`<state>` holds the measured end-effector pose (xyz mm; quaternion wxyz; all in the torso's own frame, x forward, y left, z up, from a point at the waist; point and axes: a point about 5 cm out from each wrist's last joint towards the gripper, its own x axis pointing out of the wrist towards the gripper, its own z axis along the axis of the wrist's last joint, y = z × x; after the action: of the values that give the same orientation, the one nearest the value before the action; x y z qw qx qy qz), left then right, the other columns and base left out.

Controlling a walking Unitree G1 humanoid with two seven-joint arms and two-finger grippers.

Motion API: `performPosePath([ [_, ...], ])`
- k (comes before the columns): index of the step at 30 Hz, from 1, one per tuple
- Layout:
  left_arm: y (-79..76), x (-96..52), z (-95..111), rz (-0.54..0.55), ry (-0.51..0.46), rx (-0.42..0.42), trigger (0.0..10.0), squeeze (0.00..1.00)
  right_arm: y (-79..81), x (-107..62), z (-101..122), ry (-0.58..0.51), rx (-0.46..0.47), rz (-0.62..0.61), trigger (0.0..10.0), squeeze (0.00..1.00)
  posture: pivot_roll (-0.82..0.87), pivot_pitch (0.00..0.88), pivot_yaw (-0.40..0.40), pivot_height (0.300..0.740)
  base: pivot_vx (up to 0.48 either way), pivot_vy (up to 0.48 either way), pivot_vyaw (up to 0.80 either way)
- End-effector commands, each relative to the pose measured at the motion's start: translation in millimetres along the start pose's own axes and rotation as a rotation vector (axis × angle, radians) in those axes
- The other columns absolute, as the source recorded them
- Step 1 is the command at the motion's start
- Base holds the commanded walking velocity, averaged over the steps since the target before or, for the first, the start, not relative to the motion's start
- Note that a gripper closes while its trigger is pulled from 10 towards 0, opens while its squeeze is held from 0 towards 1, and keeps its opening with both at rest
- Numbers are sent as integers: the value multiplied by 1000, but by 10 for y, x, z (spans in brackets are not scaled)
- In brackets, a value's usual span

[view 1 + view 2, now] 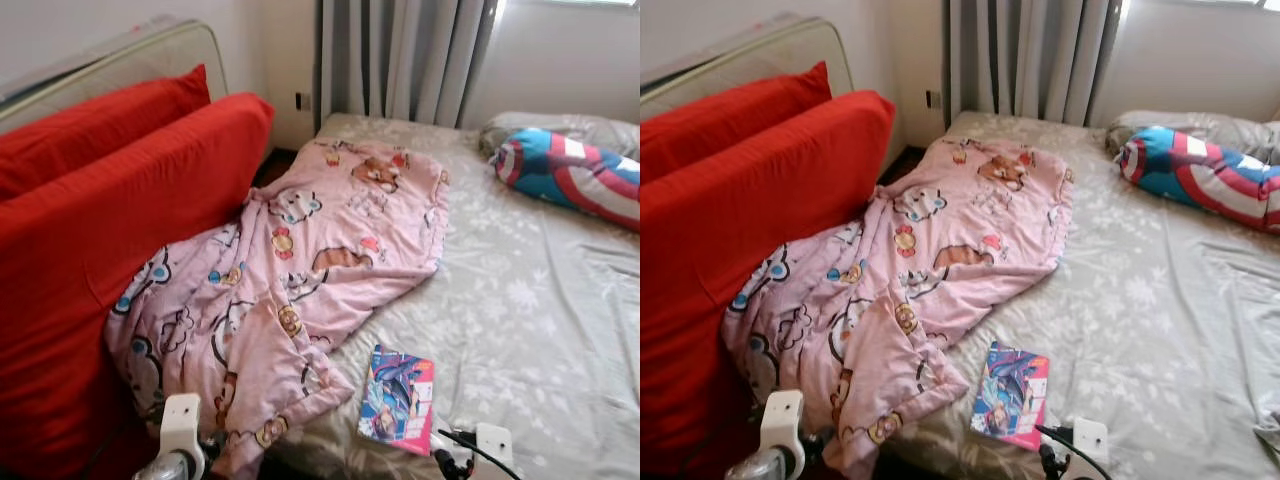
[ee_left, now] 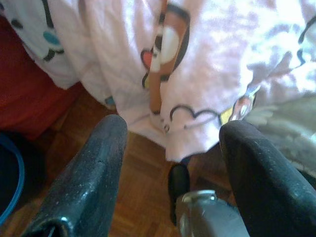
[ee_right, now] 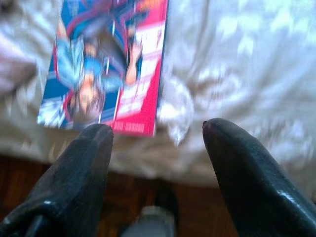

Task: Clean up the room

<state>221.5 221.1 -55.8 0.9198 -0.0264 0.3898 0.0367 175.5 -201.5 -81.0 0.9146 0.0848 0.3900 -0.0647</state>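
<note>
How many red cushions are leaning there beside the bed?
2. The front red cushion stands against the bed's left side, with the pink blanket draped against it. The back red cushion stands behind it, nearer the wall. Others could be hidden behind them.

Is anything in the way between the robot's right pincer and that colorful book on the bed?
Nothing visible. The right pincer hangs open at the bed's edge, just short of the book, which lies flat on the grey sheet. The pink blanket lies beside the book, not over it.

Pink cartoon-print blanket [image 1: 300, 280] lies crumpled across the bed's left side, one corner hanging over the edge. Comic book [image 1: 397, 398] lies flat beside it near the foot edge.
</note>
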Motion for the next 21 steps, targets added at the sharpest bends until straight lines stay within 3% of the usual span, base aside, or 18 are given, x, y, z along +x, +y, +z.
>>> performPosePath([
  [1, -8, -10, -61, -1, 16, -6, 10000, 0, -64, -18, 27, -46, 12, -23, 10000, 0, 12, 0, 20, 740, 0, 0, 0],
  [14, 6, -13, -6, 11, -40, -1, 10000, 0, -40, -40, 175, -213, 12, 3, 10000, 0, 4, 0, 23, 740, 0, 0, 0],
  [20, 8, -19, 95, 12, -128, 91, 10000, 0, -41, -44, 160, -222, 101, 6, 10000, 0, 11, 0, 28, 740, 0, 0, 0],
  [21, -72, 33, 477, 15, -249, 100, 10000, 0, -38, -46, 167, -227, 79, 10, 10000, 0, 10, 0, 29, 740, 0, 0, 0],
])
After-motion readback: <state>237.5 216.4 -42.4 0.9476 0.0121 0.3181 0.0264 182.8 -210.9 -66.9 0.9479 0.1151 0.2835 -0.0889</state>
